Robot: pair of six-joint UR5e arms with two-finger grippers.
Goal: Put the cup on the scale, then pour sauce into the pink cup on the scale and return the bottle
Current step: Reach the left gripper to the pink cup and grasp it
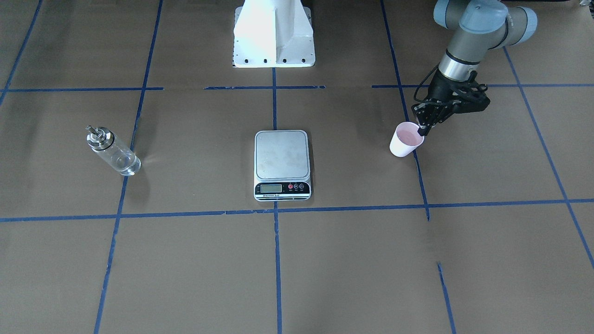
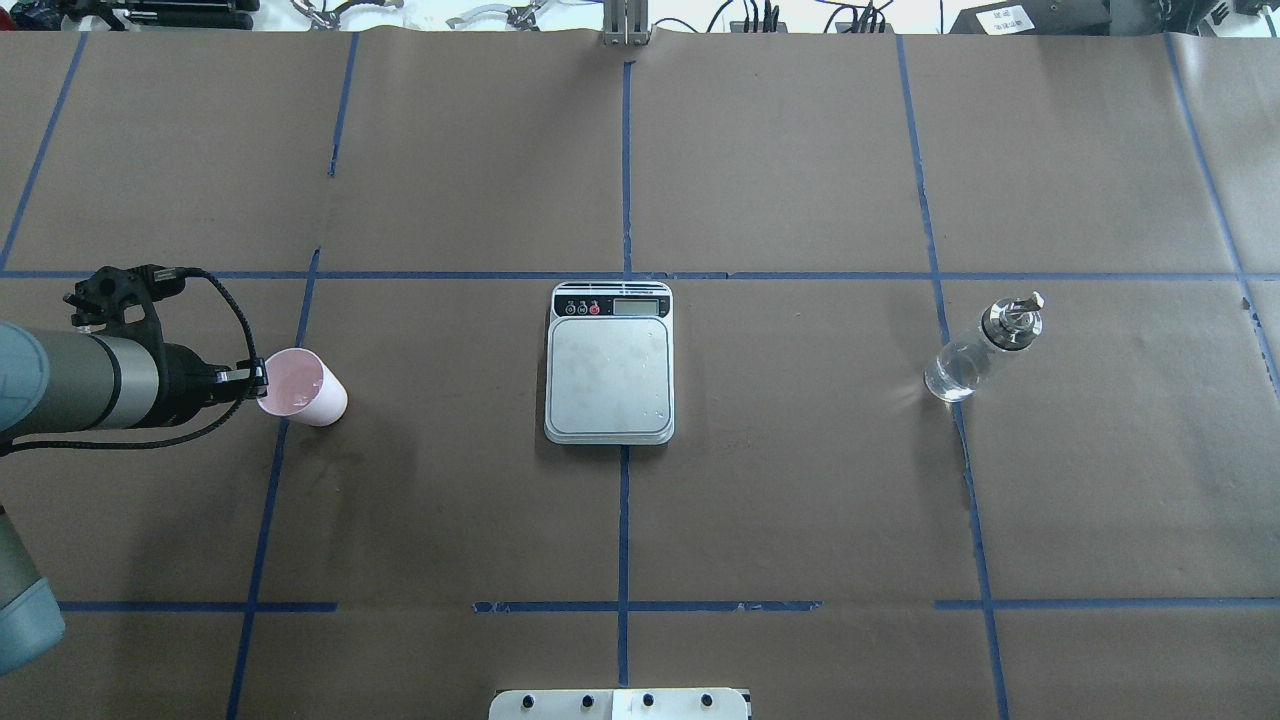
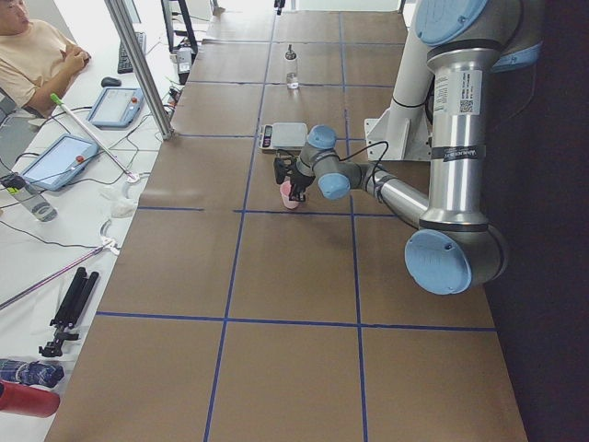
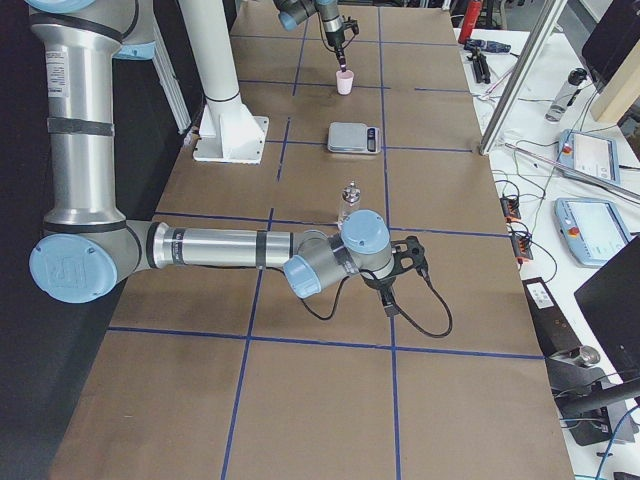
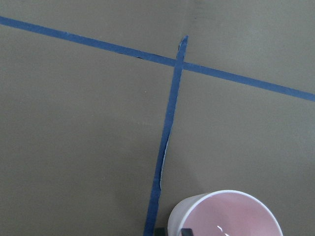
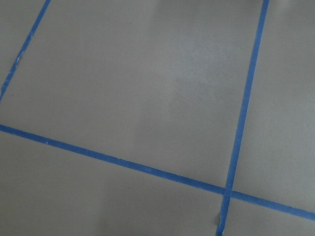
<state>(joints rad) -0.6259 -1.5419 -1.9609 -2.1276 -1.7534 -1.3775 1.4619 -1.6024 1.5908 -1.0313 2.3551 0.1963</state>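
Note:
The pale pink cup (image 1: 404, 141) stands on the brown paper at the robot's left, apart from the scale (image 1: 282, 162) in the middle. My left gripper (image 1: 421, 131) is at the cup's rim, one fingertip inside and one outside, closing on the rim; the left wrist view shows the cup (image 5: 226, 216) at the bottom edge. The clear glass bottle (image 1: 113, 150) with a silver cap stands upright at the robot's right. My right gripper (image 4: 405, 258) shows only in the exterior right view, low over the table near the bottle (image 4: 350, 203); I cannot tell if it is open.
The table is covered in brown paper with a blue tape grid. The robot's white base (image 1: 274, 37) stands behind the scale. An operator (image 3: 37, 55) sits beyond the table's left end, with tablets and cables on a side table.

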